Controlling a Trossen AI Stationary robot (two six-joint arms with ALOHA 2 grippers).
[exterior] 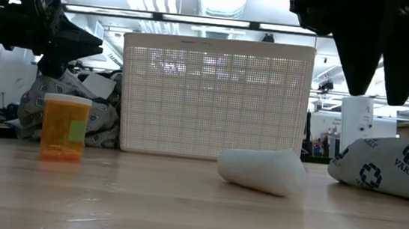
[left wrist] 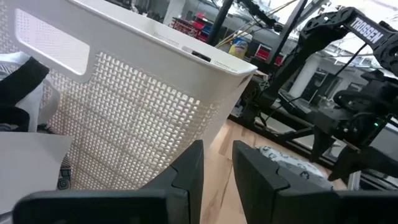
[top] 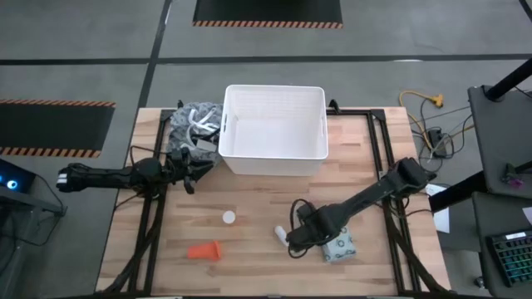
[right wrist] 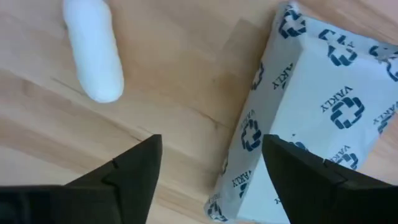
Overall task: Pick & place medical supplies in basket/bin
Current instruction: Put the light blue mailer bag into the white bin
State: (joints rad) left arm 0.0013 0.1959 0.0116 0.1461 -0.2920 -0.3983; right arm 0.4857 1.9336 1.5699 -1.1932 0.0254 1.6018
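The white ribbed tub stands at the table's far middle. A white-capped orange vial stands upright. An orange piece lies near the near edge. A short white cylinder lies on its side, with the pale packet flat on the wood to its right. My right gripper hovers open above the gap between cylinder and packet, fingers pointing down. My left gripper waits beside the tub's left near corner, open by a narrow gap.
A grey and white heap of cloth and cords lies against the tub's left wall, just beyond my left gripper. Bare wood stretches between the tub's near wall and the supplies. Dark frame rails run along both table sides.
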